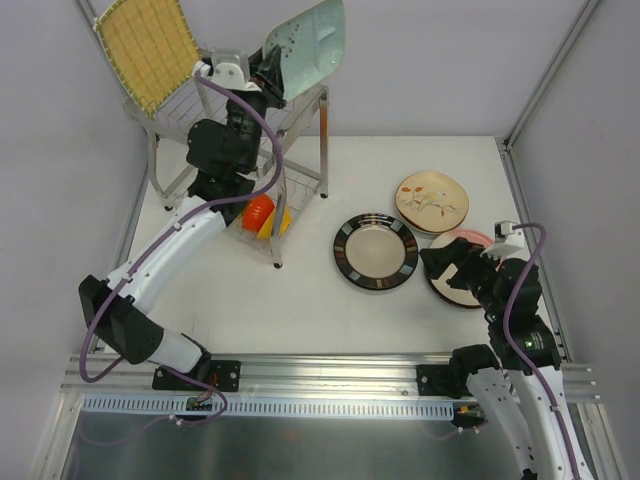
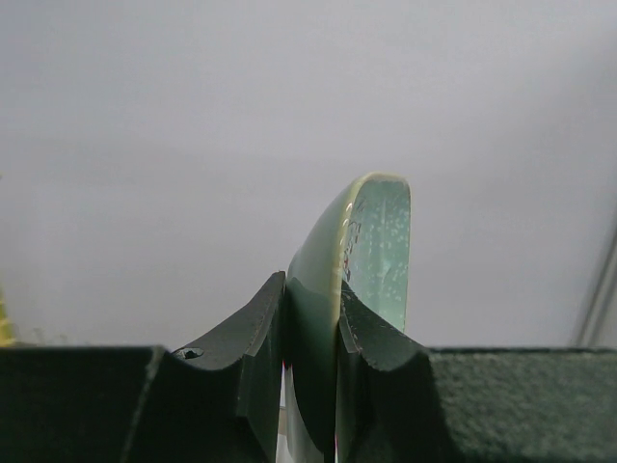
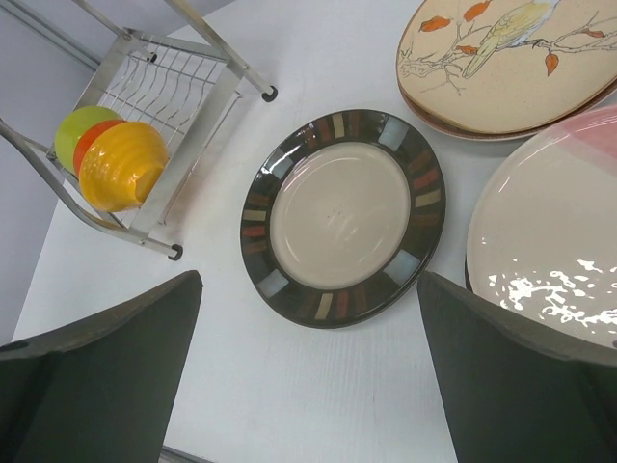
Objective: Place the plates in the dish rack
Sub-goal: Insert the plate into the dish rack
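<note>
We look down on a white table (image 1: 300, 300) with two robot arms mounted at its near edge. At the far left stands the silver wire dish rack (image 1: 323, 150). A square yellow woven-look plate (image 1: 150, 45) leans tilted on its upper tier at the far left corner.

The left arm reaches up over the rack. The left gripper (image 1: 268, 75) pinches the pale teal plate (image 1: 310, 45) by its edge and holds it on end above the rack's upper right side. We cannot tell whether the plate touches the wires. In the left wrist view both dark fingers (image 2: 251, 338) press against the plate's rim.

Orange, yellow and green bowls (image 1: 262, 215) lie nested on their sides in the rack's lower tier.

To the right, plates lie flat in three places on the table: a round dark-rimmed plate (image 1: 375, 250), a cream floral plate (image 1: 432, 200) farther back, and a pink and white plate (image 1: 470, 240) at the right. The right gripper (image 1: 445, 265) hovers well above the pink and white plate's left edge, its fingers spread wide and holding nothing.
</note>
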Action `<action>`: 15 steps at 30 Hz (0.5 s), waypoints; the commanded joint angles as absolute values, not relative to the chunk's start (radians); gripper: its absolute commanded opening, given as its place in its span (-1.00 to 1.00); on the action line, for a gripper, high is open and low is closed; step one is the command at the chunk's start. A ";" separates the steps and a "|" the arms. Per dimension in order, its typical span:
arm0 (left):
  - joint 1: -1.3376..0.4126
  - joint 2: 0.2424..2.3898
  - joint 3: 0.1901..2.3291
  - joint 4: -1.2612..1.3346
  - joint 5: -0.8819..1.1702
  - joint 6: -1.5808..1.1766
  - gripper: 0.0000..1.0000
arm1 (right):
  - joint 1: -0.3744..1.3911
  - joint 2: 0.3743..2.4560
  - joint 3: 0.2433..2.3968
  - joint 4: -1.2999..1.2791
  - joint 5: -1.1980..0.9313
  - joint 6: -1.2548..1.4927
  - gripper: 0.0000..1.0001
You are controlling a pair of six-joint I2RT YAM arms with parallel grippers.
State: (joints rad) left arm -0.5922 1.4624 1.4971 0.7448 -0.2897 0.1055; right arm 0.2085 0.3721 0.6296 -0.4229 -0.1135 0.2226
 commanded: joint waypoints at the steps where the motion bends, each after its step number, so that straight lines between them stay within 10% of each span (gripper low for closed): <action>1: -0.519 1.321 1.532 0.916 -0.236 0.080 -1.00 | 0.210 0.397 0.629 -0.370 -0.135 0.204 0.99; 15: -0.123 1.264 1.499 0.844 -0.089 -0.058 -1.00 | 0.210 0.483 0.624 -0.296 -0.193 0.201 0.99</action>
State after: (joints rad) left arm -0.1688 1.2823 1.4590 0.7128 -0.1841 0.0151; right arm 0.2085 0.4679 0.6270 -0.3695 -0.1574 0.2222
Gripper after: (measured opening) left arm 0.206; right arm 0.994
